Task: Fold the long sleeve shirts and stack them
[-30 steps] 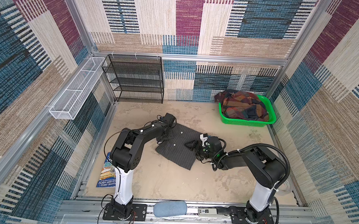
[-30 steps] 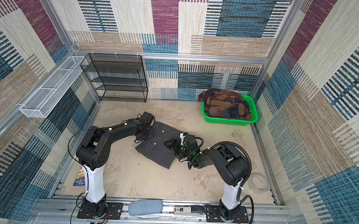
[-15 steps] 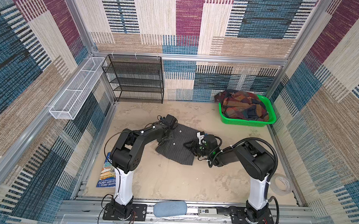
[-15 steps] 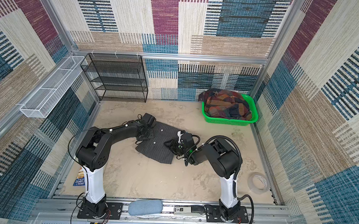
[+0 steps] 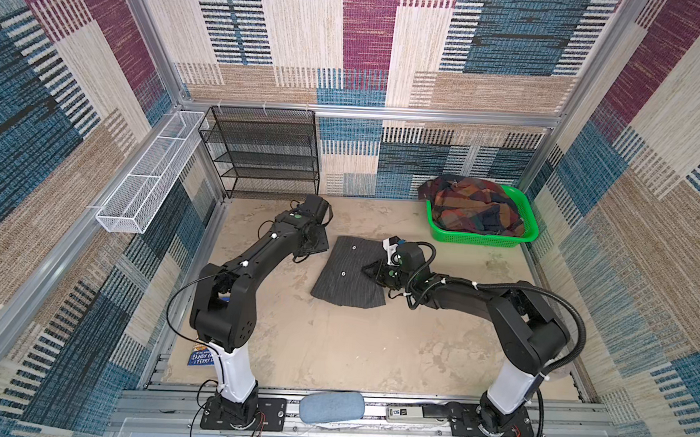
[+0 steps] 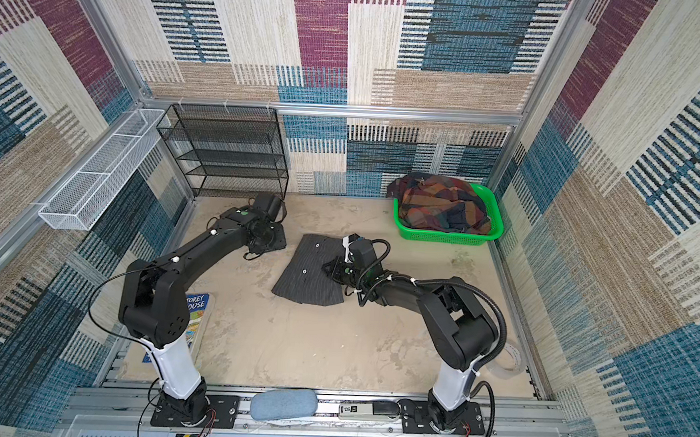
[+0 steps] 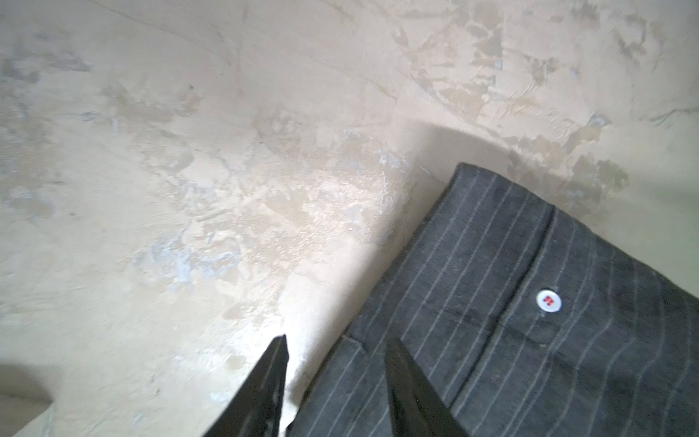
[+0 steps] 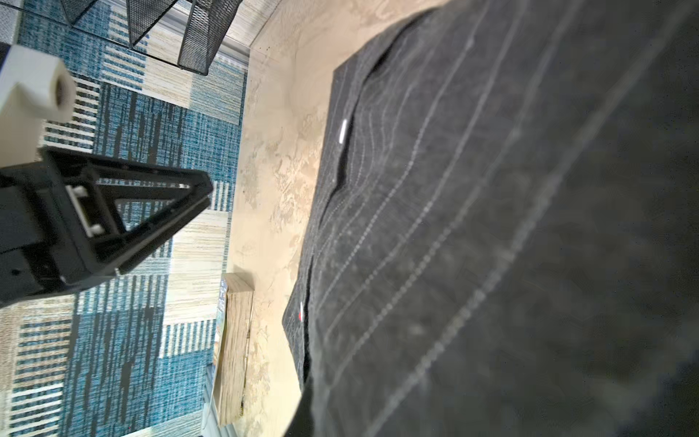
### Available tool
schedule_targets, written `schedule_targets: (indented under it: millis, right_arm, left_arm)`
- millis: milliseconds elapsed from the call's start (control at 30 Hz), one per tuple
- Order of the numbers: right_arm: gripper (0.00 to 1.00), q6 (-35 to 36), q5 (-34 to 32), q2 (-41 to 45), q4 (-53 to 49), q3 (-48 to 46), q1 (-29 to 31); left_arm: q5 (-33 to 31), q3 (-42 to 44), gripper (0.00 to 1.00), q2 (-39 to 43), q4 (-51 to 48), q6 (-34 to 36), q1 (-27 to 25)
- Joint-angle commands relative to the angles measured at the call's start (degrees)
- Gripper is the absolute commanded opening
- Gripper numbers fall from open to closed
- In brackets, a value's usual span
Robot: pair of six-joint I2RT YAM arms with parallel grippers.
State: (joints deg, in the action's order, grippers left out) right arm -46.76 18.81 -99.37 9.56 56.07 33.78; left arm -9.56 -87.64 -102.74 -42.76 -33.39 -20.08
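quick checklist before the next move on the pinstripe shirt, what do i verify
1. left gripper open: ok, jaws apart, straddling the edge of the pinstripe shirt.
2. right gripper hold on the pinstripe shirt: cannot tell, cloth fills the right wrist view and only one finger shows.
3. pinstripe shirt compact and flat: ok, a folded panel with buttons up in both top views.
4. grippers clear of each other: ok, on opposite sides of the shirt.
5. plaid shirt ready to stack: not ok, bunched in the green basket, not yet folded.
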Motion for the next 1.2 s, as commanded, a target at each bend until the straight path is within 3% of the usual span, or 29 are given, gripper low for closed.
schedule_targets:
  millis: [0, 267, 433, 567, 767, 900, 1033, 1167]
  right_arm:
    - [0.00, 8.09, -8.67, 4.38, -19.58, 4.19, 0.06]
    - [0.00, 10.30, -32.19, 12.93, -55.65, 14.93, 0.02]
    - [0.00, 6.99, -43.81, 12.25, -73.88, 22.86, -0.03]
    - [0.00, 4.65, -50.97, 7.00, -86.41, 29.55, -0.11]
    - [0.00, 13.95, -44.69, -1.07, -86.47, 28.69, -0.62]
    - [0.00, 16.00, -47.25, -7.22, -86.47, 31.97, 1.09]
    - [0.00, 17.15, -48.14, -7.00, -86.42, 42.95, 3.37]
    - [0.00, 20.12, -47.81, -4.32, -86.41, 45.76, 3.40]
  left_arm:
    - [-0.68, 1.89, 0.46, 4.34, -2.30, 1.57, 0.55]
    - [0.13, 8.64, 0.46, 12.82, 0.08, 1.13, 1.11]
    - [1.51, 12.42, 0.46, 15.59, 1.31, 1.13, 1.18]
    - [2.26, 14.29, 0.45, 16.56, 1.40, 1.39, 1.29]
    - [2.43, 16.50, 0.44, 17.98, 1.34, 1.24, 1.28]
    - [1.29, 18.46, 0.44, 19.18, 1.05, 1.39, 1.30]
    - [3.04, 19.02, 0.43, 18.73, 1.34, 0.73, 1.27]
    - [6.44, 18.02, 0.40, 16.21, 1.66, -1.00, 1.24]
